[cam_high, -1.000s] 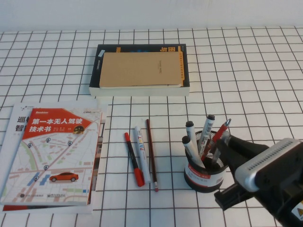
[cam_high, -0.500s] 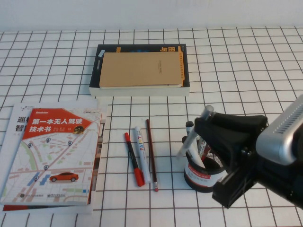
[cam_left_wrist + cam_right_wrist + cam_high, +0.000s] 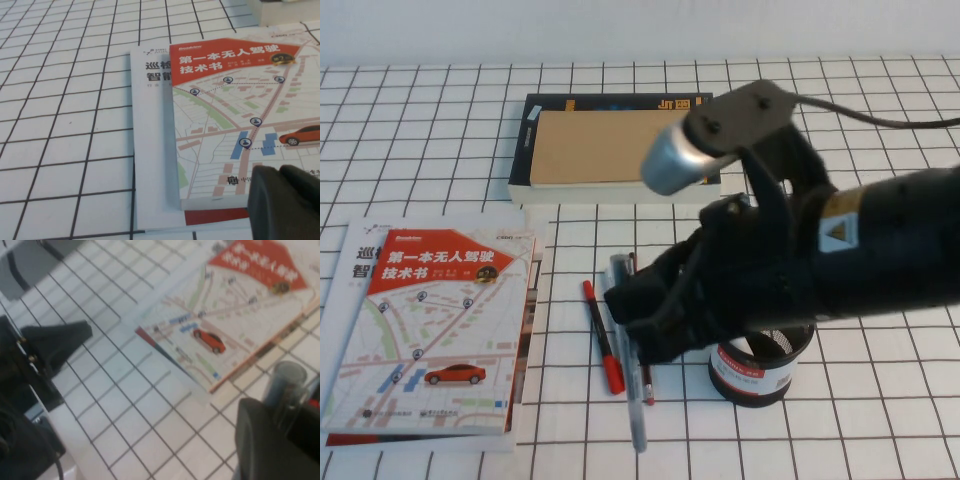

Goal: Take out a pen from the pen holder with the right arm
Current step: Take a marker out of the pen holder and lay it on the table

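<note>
Grey see-through pen (image 3: 637,415) pinched in the right gripper (image 3: 630,325), high view first. Jaws narrowed right down onto the barrel, gripping near its middle, nothing else in them. Out of the holder (image 3: 752,372) by the look of it: holder off to the right, half hidden under the arm, pen wholly to its left. Long axis running far-to-near across the table (image 3: 880,150), near end poking out below the gripper, almost parallel with the red pen (image 3: 603,340) just to its left. Hard to say how high above the table. Right arm the only one anywhere near; no left arm in this shot.

Over to the left wrist. Left gripper (image 3: 287,197) parked over the near corner of the book (image 3: 225,100), well away from the action, with neither pen nor holder in sight.

Right wrist now. Same pen (image 3: 284,382), round end sticking out past the dark fingers (image 3: 260,440), squeezed between them. Book (image 3: 235,305) and bare grid beyond, so facing leftward over the table, away from the holder.

Judging the next bit: extraction done in all but name, so either a hold or a lay-down. For a lay-down, barrel already lined up with the loose pens; needs only free table beside them, and care not to land across the red pen.
</note>
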{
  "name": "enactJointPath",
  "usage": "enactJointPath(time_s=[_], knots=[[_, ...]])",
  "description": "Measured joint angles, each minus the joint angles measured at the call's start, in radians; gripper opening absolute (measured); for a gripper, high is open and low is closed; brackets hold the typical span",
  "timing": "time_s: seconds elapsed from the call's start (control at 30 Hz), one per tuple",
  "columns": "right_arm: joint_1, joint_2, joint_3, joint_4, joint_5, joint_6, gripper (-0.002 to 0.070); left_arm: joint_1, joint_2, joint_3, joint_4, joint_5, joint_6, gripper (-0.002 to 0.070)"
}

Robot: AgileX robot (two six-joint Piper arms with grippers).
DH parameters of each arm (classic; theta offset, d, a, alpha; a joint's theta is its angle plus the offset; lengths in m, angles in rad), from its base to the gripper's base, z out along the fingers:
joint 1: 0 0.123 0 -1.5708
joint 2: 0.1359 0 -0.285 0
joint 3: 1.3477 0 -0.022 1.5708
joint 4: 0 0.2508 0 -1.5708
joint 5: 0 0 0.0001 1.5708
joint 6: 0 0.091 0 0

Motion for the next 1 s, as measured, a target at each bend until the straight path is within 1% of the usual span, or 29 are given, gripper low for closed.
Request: enactJointPath(time_s=[0.1, 0.2, 0.43, 0.67, 1.0], knots=[[-0.008, 0.106, -0.116, -0.070, 0.134, 0.114, 0.0067, 0.000, 0.000, 0.000, 0.000, 0.000, 0.000, -0.0004], [-0.008, 0.217, -0.239, -0.119, 0.255, 0.179, 0.0067, 0.000, 0.000, 0.000, 0.000, 0.000, 0.000, -0.0004], [-0.013, 0.510, -0.554, -0.171, 0.435, 0.233, 0.0067, 0.000, 0.000, 0.000, 0.000, 0.000, 0.000, -0.0004], [-0.054, 0.764, -0.794, -0.205, 0.532, 0.282, 0.0067, 0.000, 0.000, 0.000, 0.000, 0.000, 0.000, -0.0004], [-0.110, 1.014, -1.037, -0.205, 0.592, 0.302, 0.0067, 0.000, 0.000, 0.000, 0.000, 0.000, 0.000, -0.0004]])
